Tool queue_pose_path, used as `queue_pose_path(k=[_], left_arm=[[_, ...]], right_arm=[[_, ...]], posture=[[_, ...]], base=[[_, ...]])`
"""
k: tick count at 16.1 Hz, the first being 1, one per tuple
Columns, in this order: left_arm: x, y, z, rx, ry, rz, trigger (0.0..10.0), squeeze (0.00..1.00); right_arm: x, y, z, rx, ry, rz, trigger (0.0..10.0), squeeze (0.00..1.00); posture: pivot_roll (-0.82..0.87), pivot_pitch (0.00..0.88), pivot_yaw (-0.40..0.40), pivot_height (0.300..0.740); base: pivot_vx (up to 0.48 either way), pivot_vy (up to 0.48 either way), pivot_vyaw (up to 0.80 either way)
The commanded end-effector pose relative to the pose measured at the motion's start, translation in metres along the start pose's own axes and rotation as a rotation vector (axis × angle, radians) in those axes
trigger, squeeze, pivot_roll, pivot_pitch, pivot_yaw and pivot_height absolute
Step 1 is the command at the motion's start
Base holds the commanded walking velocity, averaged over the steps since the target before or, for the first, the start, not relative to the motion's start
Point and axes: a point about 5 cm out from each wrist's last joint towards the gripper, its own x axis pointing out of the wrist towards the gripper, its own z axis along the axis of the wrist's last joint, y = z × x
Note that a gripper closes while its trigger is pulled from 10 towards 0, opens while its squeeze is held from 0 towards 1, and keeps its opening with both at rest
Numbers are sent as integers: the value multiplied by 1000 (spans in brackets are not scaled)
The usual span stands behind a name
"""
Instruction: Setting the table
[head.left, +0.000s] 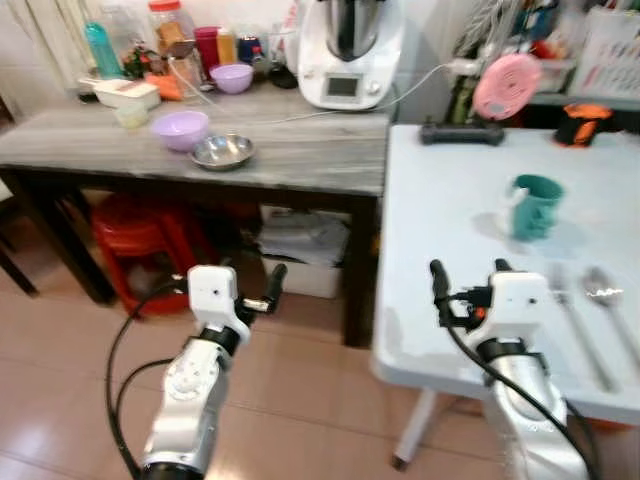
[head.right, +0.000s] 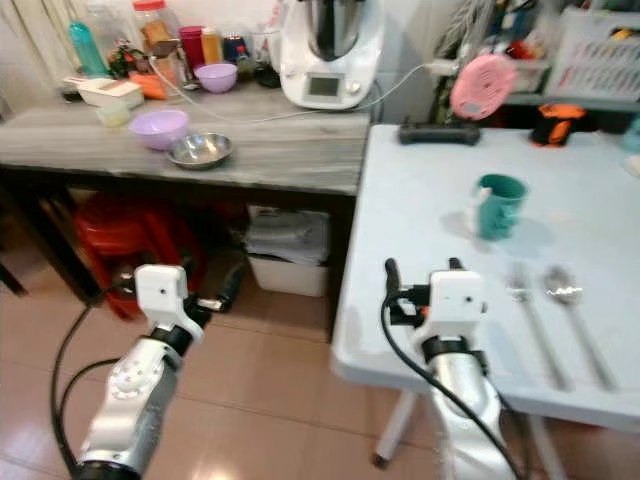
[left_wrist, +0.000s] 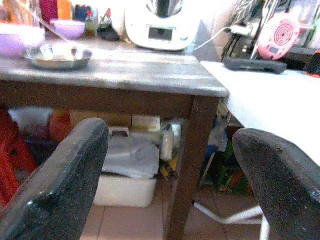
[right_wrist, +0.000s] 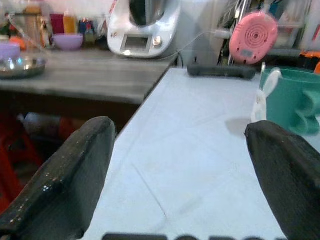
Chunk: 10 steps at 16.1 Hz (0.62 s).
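Note:
A teal cup (head.left: 535, 205) stands upright on the white table (head.left: 450, 250). A fork (head.left: 575, 320) and a spoon (head.left: 605, 292) lie side by side near the table's front right. On the grey wooden side table (head.left: 300, 150) sit a steel bowl (head.left: 222, 151) and two purple bowls (head.left: 180, 128), the second further back (head.left: 232, 77). My right gripper (head.left: 468, 270) hovers open over the white table's near left corner, holding nothing. My left gripper (head.left: 262, 290) is open over the floor in front of the side table.
A white kitchen machine (head.left: 350, 50), bottles and jars crowd the back of the side table. A pink fan (head.left: 507, 85) is above a black bar (head.left: 460, 133) that lies at the white table's far edge. Under the side table are a red stool (head.left: 140, 235) and white bins (head.left: 300, 250).

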Motion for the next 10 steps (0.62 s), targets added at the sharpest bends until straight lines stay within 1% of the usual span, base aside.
queue_pose_path(k=[1,6,8,10], left_arm=[[0,6,4,13,-6,10,10000,0],[1,6,4,19,-2,9,10000,0],[2,5,4,7,-6,6,10000,0],[2,6,3,17,2,5,10000,0]], right_arm=[[2,4,2,5,-7,15,10000,0],[3,6,1,9,-4,18,10000,0],[4,7,0,13,1,19,10000,0],[5,6,-2,26,10,15,10000,0]], posture=[[-101,0,69,740],[-99,0,70,740],[-99,0,71,740],[-98,0,70,740]], base=[[0,-371,0],[0,-415,0],[0,0,0],[0,0,0]])
